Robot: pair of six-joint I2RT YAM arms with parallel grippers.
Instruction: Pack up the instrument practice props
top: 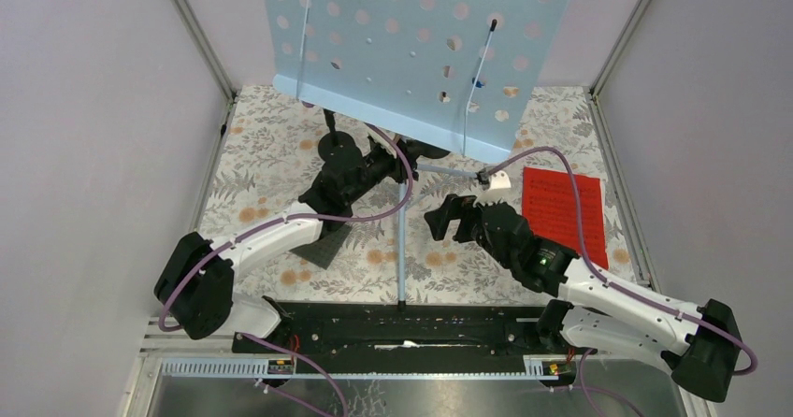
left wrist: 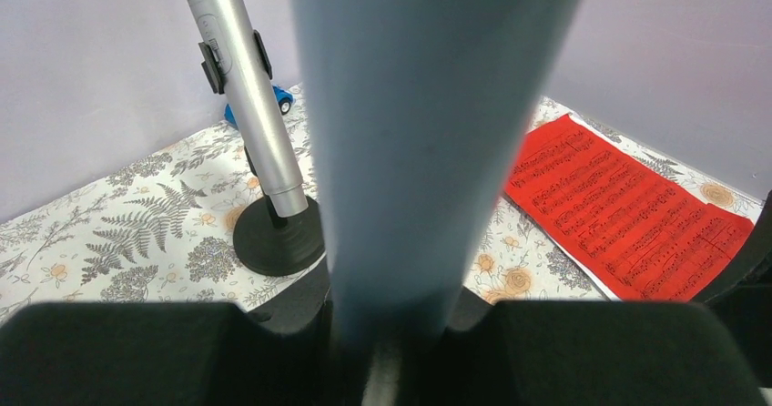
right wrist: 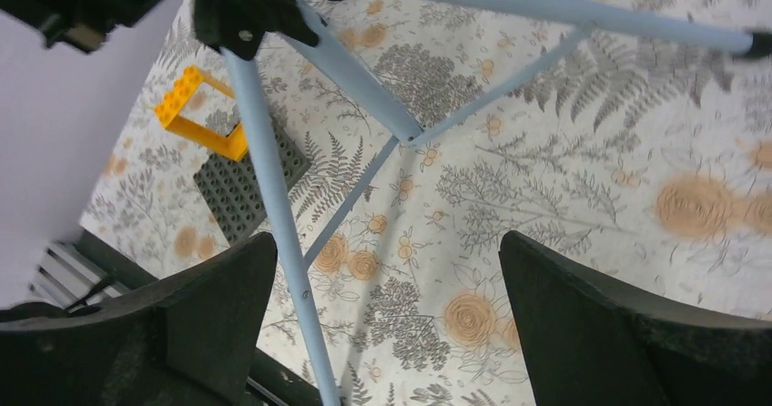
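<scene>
Two arms: both reach over the floral desk (top: 271, 146), one at each side of the stand.
Orange brick (right wrist: 187, 115): at a corner of the grey studded plate (right wrist: 246, 183) on the desk's left. Only the right wrist view shows the brick.
Silver microphone (left wrist: 238, 87): stands in a black round-based mic mount (left wrist: 278, 238). It shows only in the left wrist view.
Blue toy car (left wrist: 280, 101): behind the microphone, near the wall.
Left fingers (left wrist: 137, 351): clamped on the pale-blue pole (left wrist: 410, 133).
Sheet-music holder (top: 411, 43): at mid-desk. In the top view its perforated plate hides the desk's far part.
Tripod legs (right wrist: 273, 215): splayed over the desk, seen close in the right wrist view.
Right fingers (right wrist: 209, 324): spread wide, gripping nothing, near the legs.
Red music sheet (top: 564, 213): flat on the desk's right side.
</scene>
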